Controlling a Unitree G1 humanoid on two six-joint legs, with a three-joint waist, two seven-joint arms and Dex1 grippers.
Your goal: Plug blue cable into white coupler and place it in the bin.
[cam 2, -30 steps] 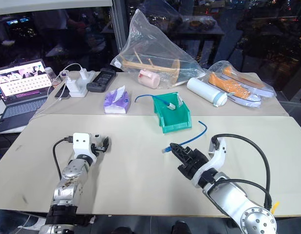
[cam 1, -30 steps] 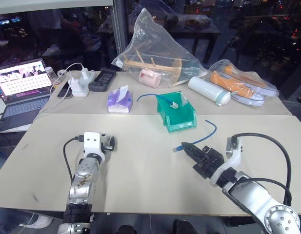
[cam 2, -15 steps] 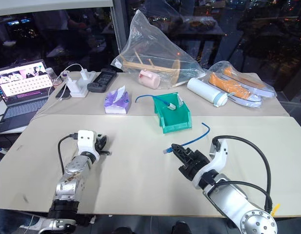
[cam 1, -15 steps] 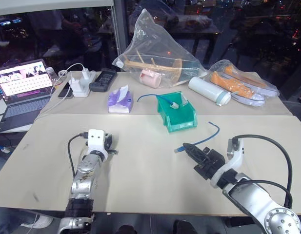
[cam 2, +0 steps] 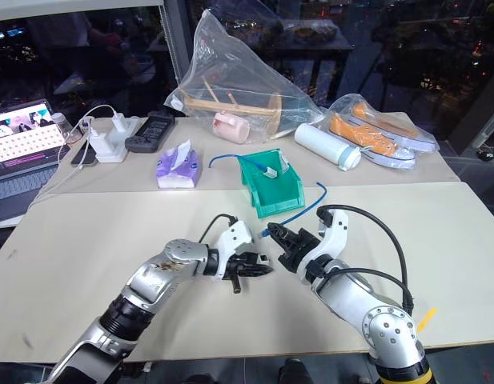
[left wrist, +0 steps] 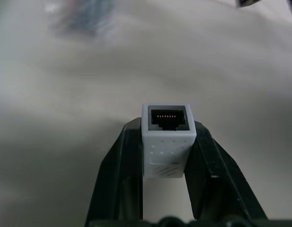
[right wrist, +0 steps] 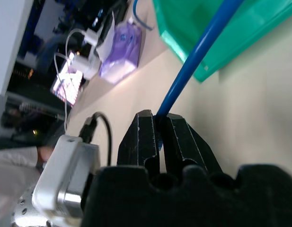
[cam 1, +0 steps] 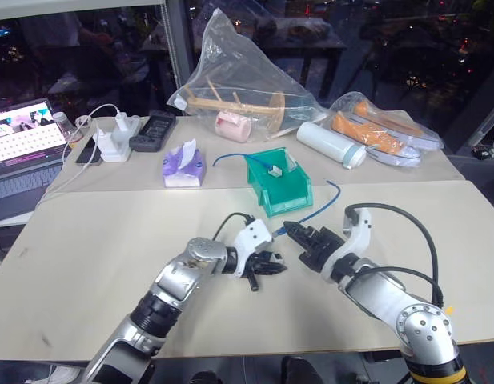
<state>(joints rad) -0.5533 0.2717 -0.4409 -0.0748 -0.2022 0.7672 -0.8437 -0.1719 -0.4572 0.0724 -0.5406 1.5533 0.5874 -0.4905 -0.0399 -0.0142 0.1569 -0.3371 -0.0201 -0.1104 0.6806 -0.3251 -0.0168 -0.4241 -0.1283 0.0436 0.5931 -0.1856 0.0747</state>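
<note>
In the left wrist view my left gripper (left wrist: 167, 126) is shut on the white coupler (left wrist: 165, 137), whose dark socket faces outward. From the head, the left gripper (cam 1: 269, 265) hovers over the table's middle, its tips pointing toward my right gripper (cam 1: 297, 234), a small gap apart. The right gripper is shut on the blue cable (cam 1: 323, 208) near its plug end. The cable rises from the pinched fingers (right wrist: 148, 137) and trails back past the teal bin (cam 1: 291, 200). The bin stands just behind both grippers and holds another blue cable with a white piece.
Along the back of the table are a laptop (cam 1: 22, 144), white chargers (cam 1: 110, 144), a purple tissue pack (cam 1: 182, 166), a clear bag with a wooden frame (cam 1: 238, 88), a white bottle (cam 1: 331, 146) and bagged orange shoes (cam 1: 383, 132).
My left arm has swung right across the table and now points at the right gripper. The right gripper moved slightly forward with the cable. The head view also shifted.
</note>
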